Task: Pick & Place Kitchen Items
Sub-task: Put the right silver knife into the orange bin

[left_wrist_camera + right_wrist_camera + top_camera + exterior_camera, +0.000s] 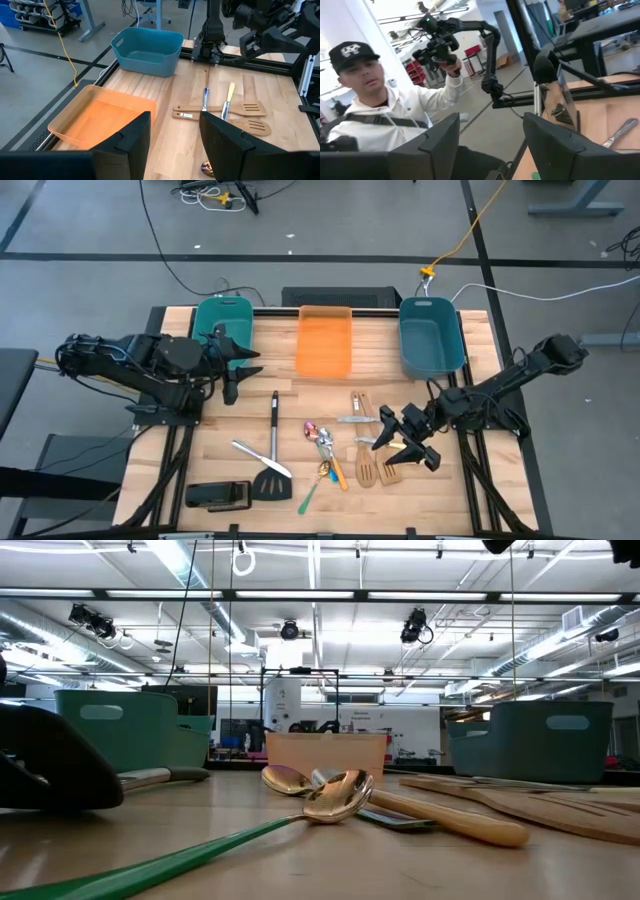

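Observation:
The utensils lie on the wooden table. A black spatula with a steel handle (273, 442) and a silver knife (260, 457) are left of centre. Shiny and coloured-handle spoons (323, 452) lie mid-table; they also show in the low view (330, 795). Slotted light-wood spatulas (376, 467) lie right of centre, with two knives lying across them. My left gripper (233, 367) is open and empty in front of the left teal bin (222, 320). My right gripper (402, 444) is open and empty, high above the wood spatulas' right side.
An orange bin (325, 340) and a right teal bin (432, 335) stand along the far edge. A flat black block (218, 495) lies at the near left. A person in a white hoodie (385, 125) stands beyond the table's near side.

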Action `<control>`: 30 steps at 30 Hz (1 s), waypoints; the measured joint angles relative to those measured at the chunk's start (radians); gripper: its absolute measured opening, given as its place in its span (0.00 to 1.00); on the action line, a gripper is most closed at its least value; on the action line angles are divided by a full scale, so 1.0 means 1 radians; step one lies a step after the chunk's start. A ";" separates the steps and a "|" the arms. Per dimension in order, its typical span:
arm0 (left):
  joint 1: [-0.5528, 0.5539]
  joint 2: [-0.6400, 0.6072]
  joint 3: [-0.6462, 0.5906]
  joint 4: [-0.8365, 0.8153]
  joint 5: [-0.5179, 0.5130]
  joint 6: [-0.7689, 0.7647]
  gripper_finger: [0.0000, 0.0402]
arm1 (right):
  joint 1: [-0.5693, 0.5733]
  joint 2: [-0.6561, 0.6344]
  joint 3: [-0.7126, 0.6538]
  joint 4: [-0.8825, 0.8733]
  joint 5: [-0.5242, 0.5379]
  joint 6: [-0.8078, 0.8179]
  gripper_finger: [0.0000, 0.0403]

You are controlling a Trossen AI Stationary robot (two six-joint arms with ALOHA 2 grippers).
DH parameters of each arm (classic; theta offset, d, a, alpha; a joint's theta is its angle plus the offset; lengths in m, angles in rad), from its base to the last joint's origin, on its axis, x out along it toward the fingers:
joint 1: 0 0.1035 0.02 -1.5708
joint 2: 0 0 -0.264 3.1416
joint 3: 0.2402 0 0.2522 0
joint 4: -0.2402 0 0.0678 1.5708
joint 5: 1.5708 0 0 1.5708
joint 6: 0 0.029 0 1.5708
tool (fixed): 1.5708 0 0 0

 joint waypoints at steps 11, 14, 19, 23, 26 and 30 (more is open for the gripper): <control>0.000 0.000 0.000 0.000 0.000 0.001 0.44 | 0.017 0.000 0.082 -0.392 0.267 0.175 0.53; 0.000 0.000 0.000 0.000 0.000 0.001 0.44 | 0.017 0.003 0.184 -0.677 0.324 0.191 0.50; 0.000 0.000 0.000 -0.001 0.000 0.000 0.44 | 0.017 0.075 0.335 -1.023 0.388 0.215 0.43; 0.000 0.000 0.000 0.000 0.000 0.000 0.44 | 0.008 0.171 0.395 -1.225 0.346 0.291 0.40; 0.000 0.000 0.000 0.001 0.000 0.001 0.44 | 0.001 0.232 0.409 -1.304 0.338 0.314 0.39; 0.000 0.000 0.000 0.000 0.000 0.000 0.44 | -0.016 0.297 0.412 -1.335 0.345 0.307 0.38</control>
